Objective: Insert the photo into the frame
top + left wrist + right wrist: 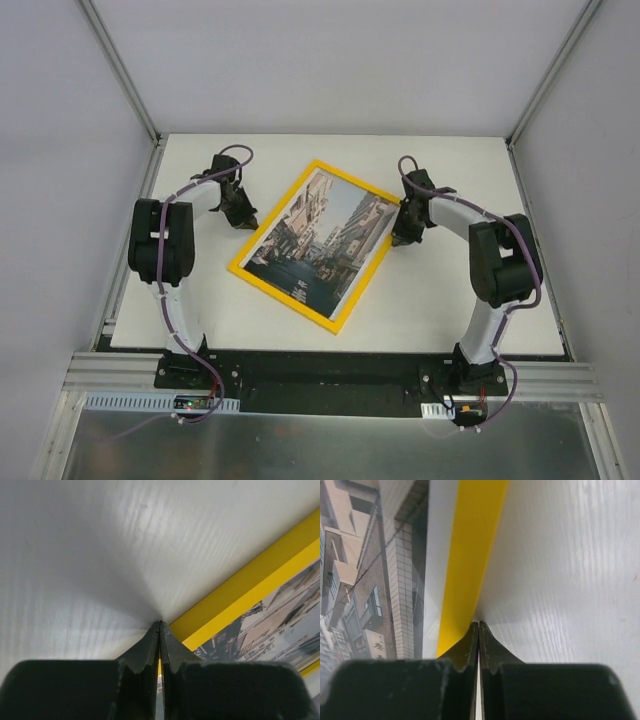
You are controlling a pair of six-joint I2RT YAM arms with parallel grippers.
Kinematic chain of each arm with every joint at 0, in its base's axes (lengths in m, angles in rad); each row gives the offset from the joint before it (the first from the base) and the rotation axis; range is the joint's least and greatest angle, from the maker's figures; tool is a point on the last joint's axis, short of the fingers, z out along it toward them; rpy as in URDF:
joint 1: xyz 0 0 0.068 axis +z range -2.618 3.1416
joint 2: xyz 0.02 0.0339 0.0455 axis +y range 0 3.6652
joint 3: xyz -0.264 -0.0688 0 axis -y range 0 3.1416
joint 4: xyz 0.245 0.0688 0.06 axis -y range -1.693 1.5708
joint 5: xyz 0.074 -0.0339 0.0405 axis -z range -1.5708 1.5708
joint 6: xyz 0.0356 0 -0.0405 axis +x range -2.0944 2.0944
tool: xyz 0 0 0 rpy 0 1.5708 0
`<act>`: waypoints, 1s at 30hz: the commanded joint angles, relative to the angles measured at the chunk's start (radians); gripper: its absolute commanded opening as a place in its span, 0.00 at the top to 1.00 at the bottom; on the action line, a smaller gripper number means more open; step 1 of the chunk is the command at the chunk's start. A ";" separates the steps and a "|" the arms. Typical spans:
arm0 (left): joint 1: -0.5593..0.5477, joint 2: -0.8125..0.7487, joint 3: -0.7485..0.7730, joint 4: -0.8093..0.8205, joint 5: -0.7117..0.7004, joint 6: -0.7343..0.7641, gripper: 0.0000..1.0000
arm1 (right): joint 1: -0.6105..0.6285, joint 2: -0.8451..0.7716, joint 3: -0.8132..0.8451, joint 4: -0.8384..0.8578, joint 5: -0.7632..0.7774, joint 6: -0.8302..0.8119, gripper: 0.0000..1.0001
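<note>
Looks like the home stretch: the photo [320, 232] sits inside the yellow frame [284, 299], face up mid-surface [450, 300]. The left arm [160, 240] curls inward, left jaws clenched on nothing, tip down just beside the frame's left edge. The right arm [505, 262] mirrors it, right jaws clenched and empty at the right edge. Next is probably squaring it up or backing off.

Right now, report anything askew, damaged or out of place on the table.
Only the frame is askew: it lies diagonal to the table edges. The photo sits squarely inside it, no damage visible. The left pincer and right pincer, both shut, flank its outer edges.
</note>
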 commanded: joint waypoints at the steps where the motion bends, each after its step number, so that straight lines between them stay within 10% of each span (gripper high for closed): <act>1: -0.089 -0.060 -0.100 -0.066 0.003 -0.035 0.99 | 0.008 0.086 0.167 -0.057 -0.042 -0.050 0.99; 30: -0.189 -0.216 -0.309 0.069 0.002 -0.107 1.00 | 0.021 0.279 0.371 -0.115 -0.111 -0.126 0.99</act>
